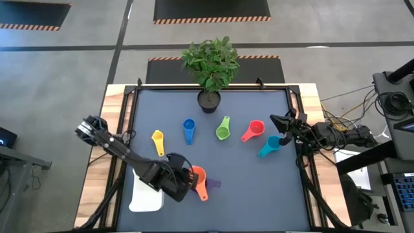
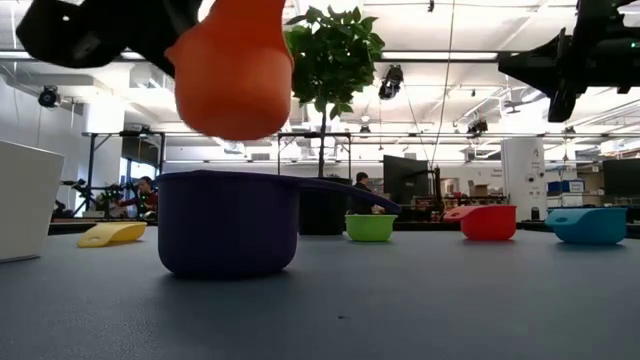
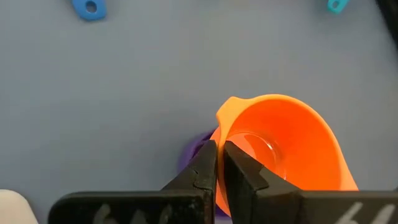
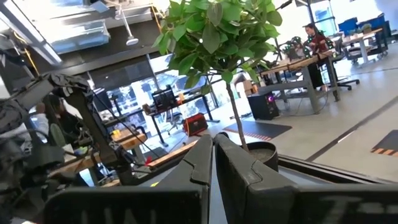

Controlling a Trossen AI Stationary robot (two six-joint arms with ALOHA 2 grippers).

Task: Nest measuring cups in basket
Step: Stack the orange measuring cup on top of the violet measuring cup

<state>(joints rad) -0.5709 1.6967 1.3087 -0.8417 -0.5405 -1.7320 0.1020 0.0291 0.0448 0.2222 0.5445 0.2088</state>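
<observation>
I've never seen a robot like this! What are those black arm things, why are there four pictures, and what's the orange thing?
Those are two robot arms at a table, each ending in a two-finger pincher. One picture looks down from above, one peeks across the tabletop, and two come from cameras on the wrists. The left gripper pinches an orange measuring cup, lifted just above a purple cup. Yellow, blue, green, red-pink and teal cups lie on the table near a potted plant. The white basket waits beside the left arm. The right gripper rests, shut, at the table's right side.
</observation>
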